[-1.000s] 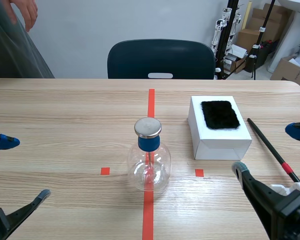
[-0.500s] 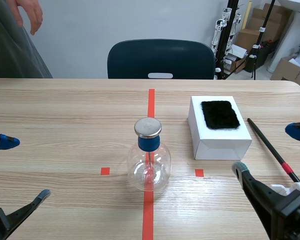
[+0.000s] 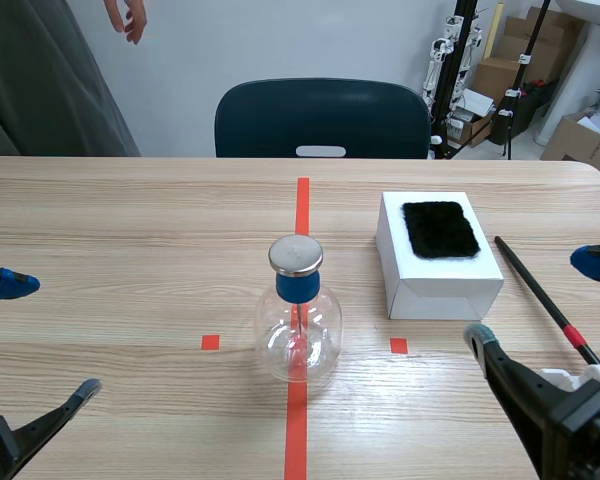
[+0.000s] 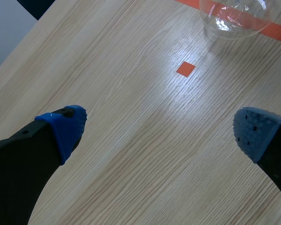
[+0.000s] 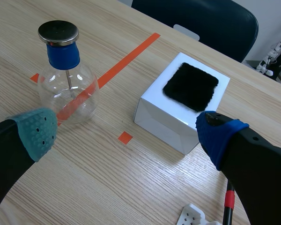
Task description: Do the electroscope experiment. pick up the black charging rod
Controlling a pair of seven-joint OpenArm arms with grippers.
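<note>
One black charging rod (image 3: 535, 288) lies flat on the table (image 3: 130, 220), on the right arm's side and just to the right of the white box (image 3: 440, 275), apart from it. Its long axis runs on a slant. The far end points toward the table's far edge and inward toward the box. The near end points outward and back toward the robot, where it passes behind the right arm. A single red band rings it close to that near end, and this band shows below the blue-padded finger in the right wrist view (image 5: 229, 200).

The right gripper (image 3: 536, 298) has its two fingers spread wide. In the scene view the rod runs between them, and neither pad touches it. A small white plastic piece (image 3: 570, 378) lies beside the rod's near end.

The one box carries one black fur pad (image 3: 439, 229) on its top. Further inward stands one clear glass flask (image 3: 298, 320) with a blue stopper and a metal cap, upright on the orange centre line and well apart from the rod.

The left gripper (image 3: 45, 338) is on the opposite side, its fingers also parted, with bare wood between them (image 4: 159, 129). The flask is ahead of it.

Beyond the far edge stand one dark chair (image 3: 322, 118) and one person (image 3: 40, 80) with one hand (image 3: 130, 18) showing.
</note>
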